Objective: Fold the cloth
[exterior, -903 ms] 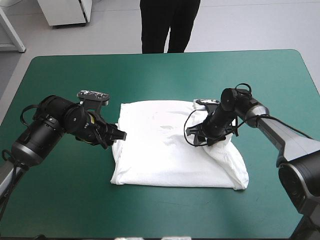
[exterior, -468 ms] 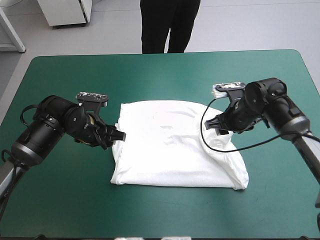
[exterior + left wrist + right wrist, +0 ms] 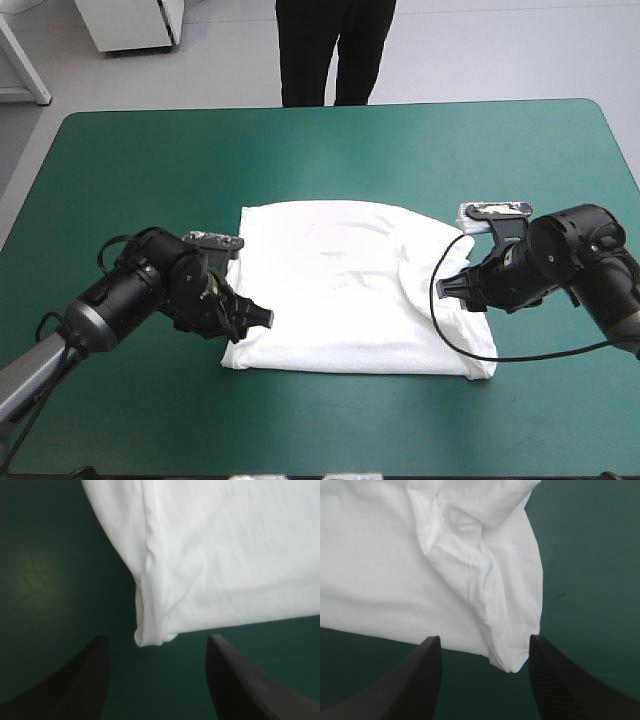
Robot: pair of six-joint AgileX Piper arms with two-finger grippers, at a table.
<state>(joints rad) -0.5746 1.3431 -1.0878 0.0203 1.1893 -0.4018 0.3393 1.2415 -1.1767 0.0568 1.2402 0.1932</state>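
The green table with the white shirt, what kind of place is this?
Probably a robot lab or workshop: a T-shirt lies on a teal-green table, and the left gripper and right gripper, both open, point at its near corners.

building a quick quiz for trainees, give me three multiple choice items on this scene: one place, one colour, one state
1. Where is the T-shirt? A) mid-table B) far left corner C) hanging off the near edge
2. The cover's colour? A) red B) teal-green C) grey
3. The left gripper is: A) shut on the T-shirt B) open C) out of view
Answers: 1 A, it lies flat mid-table; 2 B, teal-green shows all round the T-shirt; 3 B, its fingers stand apart, short of a T-shirt corner.
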